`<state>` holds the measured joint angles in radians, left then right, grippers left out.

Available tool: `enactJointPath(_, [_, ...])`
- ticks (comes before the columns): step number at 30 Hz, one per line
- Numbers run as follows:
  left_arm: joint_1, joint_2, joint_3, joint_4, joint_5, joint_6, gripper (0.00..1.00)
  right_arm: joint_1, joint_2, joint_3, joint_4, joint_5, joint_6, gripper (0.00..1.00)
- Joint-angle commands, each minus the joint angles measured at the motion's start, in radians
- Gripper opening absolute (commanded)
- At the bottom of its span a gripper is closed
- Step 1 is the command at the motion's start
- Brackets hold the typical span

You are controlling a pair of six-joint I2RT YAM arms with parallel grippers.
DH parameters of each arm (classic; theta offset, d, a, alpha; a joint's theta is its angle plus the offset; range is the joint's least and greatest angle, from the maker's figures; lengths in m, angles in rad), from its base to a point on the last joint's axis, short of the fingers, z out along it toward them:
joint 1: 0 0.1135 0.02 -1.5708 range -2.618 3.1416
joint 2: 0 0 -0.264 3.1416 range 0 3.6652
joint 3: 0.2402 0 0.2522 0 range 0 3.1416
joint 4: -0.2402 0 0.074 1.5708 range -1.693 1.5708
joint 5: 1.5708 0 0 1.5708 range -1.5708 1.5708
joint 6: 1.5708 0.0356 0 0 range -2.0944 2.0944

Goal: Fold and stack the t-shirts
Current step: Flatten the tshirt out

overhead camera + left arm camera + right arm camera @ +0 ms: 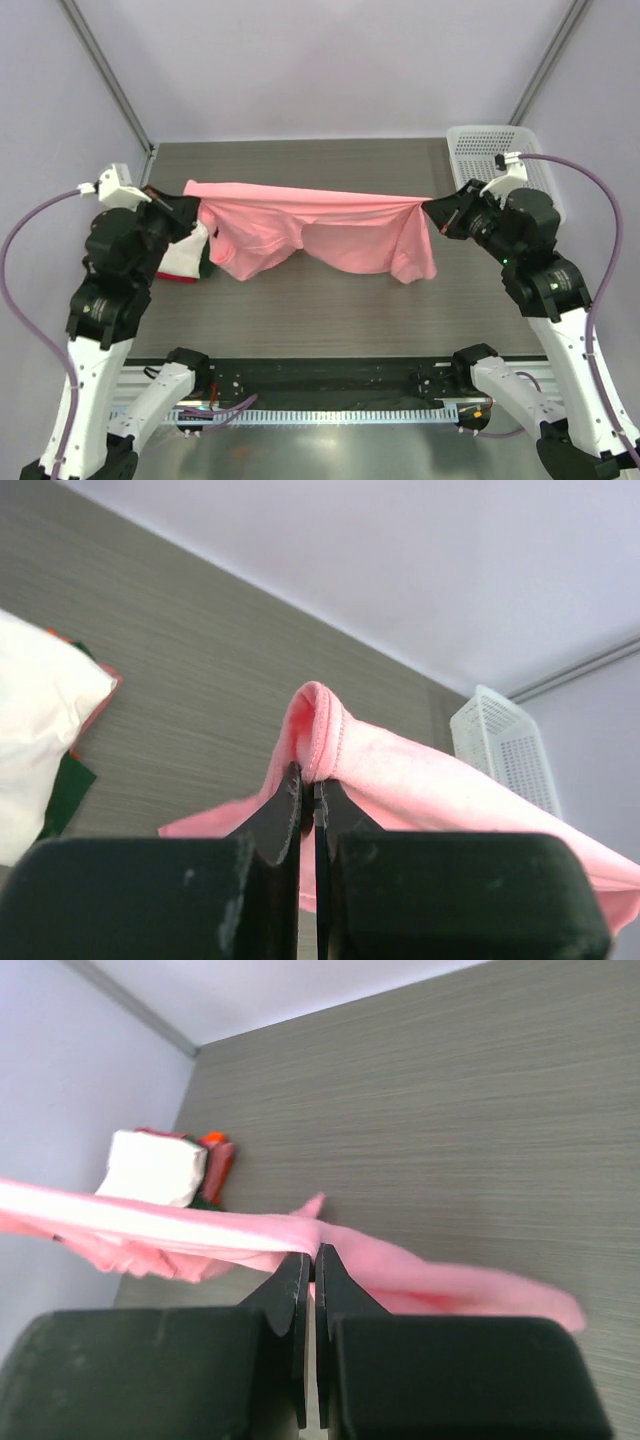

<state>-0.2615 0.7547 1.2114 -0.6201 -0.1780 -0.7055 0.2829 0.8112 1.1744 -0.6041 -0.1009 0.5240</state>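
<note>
The salmon-pink t-shirt (310,225) is hanging stretched between the two arms above the middle of the table (330,320). Its upper edge is being pulled into a taut, nearly straight line from left to right. Below that line the cloth is sagging in loose, uneven folds, with one lobe drooping left of centre and a sleeve-like flap dangling at the right end. Whether the lowest folds are touching the table cannot be told.

The left gripper (192,210) is pinching the left end, its fingers pressed together on a rolled, stitched hem that is bulging up just past the tips. The right gripper (432,210) is pinching the right end likewise, on a thin bunch of fabric.

Just beside the left gripper, the white t-shirt (185,255) is lying folded on the red t-shirt (170,276), whose edge is peeking out beneath. The white mesh basket (480,150) is sitting at the far right corner.
</note>
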Motion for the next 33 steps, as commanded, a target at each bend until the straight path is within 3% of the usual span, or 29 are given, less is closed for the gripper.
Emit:
enactJointPath(1, [0.01, -0.043, 0.134, -0.098, -0.008, 0.055, 0.0, -0.01, -0.032, 0.169, -0.11, -0.143, -0.038, 0.01])
enactJointPath(6, [0.01, -0.014, 0.368, -0.231, -0.02, 0.075, 0.0, -0.01, 0.025, 0.371, -0.281, -0.195, -0.059, 0.01])
enactJointPath(12, [0.01, 0.035, 0.399, -0.239, -0.087, 0.087, 0.0, -0.01, 0.129, 0.409, -0.327, -0.246, -0.079, 0.01])
enactJointPath(17, [0.01, 0.156, 0.249, -0.052, -0.06, 0.04, 0.0, -0.011, 0.334, 0.334, -0.188, -0.192, -0.078, 0.01])
enactJointPath(20, [0.01, 0.329, 0.18, 0.101, -0.009, -0.008, 0.0, -0.027, 0.568, 0.402, -0.094, -0.188, -0.076, 0.01])
enactJointPath(23, [0.01, 0.547, 0.215, 0.216, -0.041, -0.022, 0.0, -0.053, 0.744, 0.546, -0.033, -0.13, -0.084, 0.02])
enactJointPath(24, [0.011, 0.616, 0.247, 0.224, -0.066, -0.02, 0.0, -0.063, 0.834, 0.592, -0.004, -0.099, -0.084, 0.11])
enactJointPath(25, [0.011, 0.729, 0.282, 0.221, -0.077, -0.02, 0.1, -0.067, 0.865, 0.606, 0.007, -0.068, -0.082, 0.61])
enactJointPath(26, [0.014, 0.795, 0.377, 0.205, -0.072, -0.022, 0.38, -0.07, 0.896, 0.614, 0.013, -0.012, -0.079, 0.81])
enactJointPath(27, [0.016, 0.852, 0.436, 0.166, -0.046, -0.014, 0.85, -0.077, 0.928, 0.614, 0.012, 0.003, -0.072, 0.88])
enactJointPath(28, [0.016, 0.947, 0.494, 0.054, -0.038, -0.009, 0.97, -0.077, 0.93, 0.599, 0.012, -0.003, -0.07, 0.91])
enactJointPath(30, [0.011, 0.983, 0.582, -0.03, -0.037, 0.018, 1.0, -0.077, 0.875, 0.474, 0.059, -0.043, -0.073, 0.91])
enactJointPath(32, [0.004, 0.924, 0.512, -0.008, -0.051, 0.02, 1.0, -0.076, 0.821, 0.363, 0.092, -0.045, -0.068, 0.85])
enactJointPath(33, [0.004, 0.881, 0.391, 0.022, -0.052, 0.014, 1.0, -0.076, 0.789, 0.261, 0.108, -0.036, -0.068, 0.83])
